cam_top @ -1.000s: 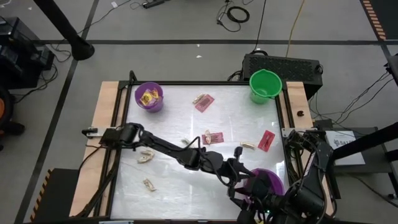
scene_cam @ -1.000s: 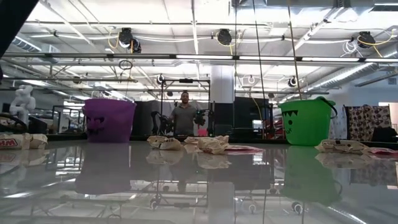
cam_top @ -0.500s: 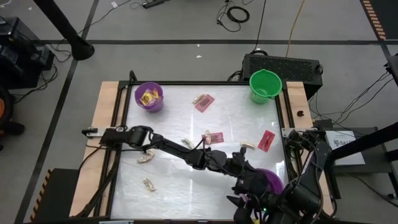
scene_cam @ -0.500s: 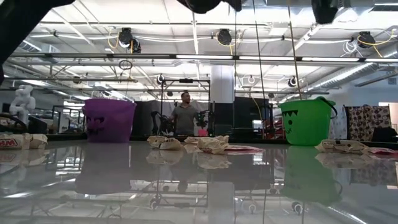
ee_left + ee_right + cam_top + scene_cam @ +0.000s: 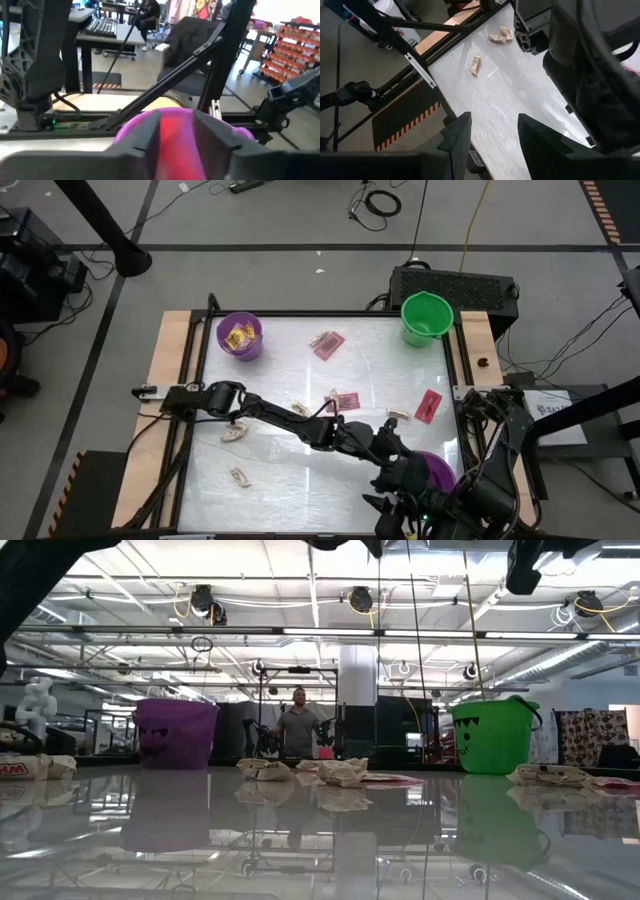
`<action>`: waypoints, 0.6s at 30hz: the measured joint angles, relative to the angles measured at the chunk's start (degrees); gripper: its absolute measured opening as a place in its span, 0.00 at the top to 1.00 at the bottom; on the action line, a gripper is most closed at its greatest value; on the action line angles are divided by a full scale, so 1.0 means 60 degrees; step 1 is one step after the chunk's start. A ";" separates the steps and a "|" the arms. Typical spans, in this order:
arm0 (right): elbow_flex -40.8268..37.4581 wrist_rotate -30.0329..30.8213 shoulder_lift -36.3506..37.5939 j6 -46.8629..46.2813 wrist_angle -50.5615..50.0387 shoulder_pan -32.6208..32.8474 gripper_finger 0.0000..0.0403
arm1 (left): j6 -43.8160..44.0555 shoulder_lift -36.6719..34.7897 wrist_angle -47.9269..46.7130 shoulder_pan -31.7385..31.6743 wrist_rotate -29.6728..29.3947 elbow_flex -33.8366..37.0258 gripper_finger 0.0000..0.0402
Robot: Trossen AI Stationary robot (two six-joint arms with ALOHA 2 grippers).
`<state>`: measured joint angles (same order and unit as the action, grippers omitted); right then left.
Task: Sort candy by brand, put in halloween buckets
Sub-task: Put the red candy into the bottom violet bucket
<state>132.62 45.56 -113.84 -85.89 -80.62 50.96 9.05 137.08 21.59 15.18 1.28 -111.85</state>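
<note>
**Left pincer parted over the near purple bucket**

The left arm stretches across the worktop (image 5: 300,470), and the left pincer (image 5: 175,132) hangs right above the purple bucket (image 5: 432,472) at the near right corner. Its fingers stand apart, and in the gap a red packet (image 5: 172,137) shows against the purple rim; whether the fingers grip it or it lies loose in the bucket I cannot tell.

The right pincer (image 5: 487,132) waits high at the near right edge, just beside that same bucket, its jaws wide and holding nothing.

A second purple bucket (image 5: 240,335) stands at the far left corner with yellow packets (image 5: 239,334) inside. The green bucket (image 5: 426,316) stands at the far right corner.

Candy is scattered on the worktop: a pink packet (image 5: 328,344) near the far edge, another pink packet (image 5: 345,400) at the middle, a red packet (image 5: 428,406) toward the right, and tan pieces (image 5: 234,433) on the left side, one more tan piece (image 5: 239,476) nearer the front.

In the low view a person (image 5: 297,730) stands in the room beyond the worktop.
</note>
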 joint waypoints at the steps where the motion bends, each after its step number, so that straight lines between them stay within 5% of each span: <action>1: 0.0000 0.0015 0.0000 0.0000 0.0000 0.0000 0.61 | -0.0101 0.0000 0.0034 0.0003 0.0003 0.0000 0.65; 10: 0.0006 0.0018 0.0000 -0.0004 0.0051 0.0019 0.61 | -0.1761 -0.0931 -0.0986 0.0033 0.0002 -0.0004 0.45; 18: 0.0007 0.0019 0.0004 0.0435 0.0046 0.0025 0.61 | -0.3332 -0.2281 -0.5840 -0.0185 -0.1114 -0.0015 0.45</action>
<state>132.66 45.67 -113.82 -83.28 -80.34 51.11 -10.94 123.39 -13.44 14.07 -5.40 -111.94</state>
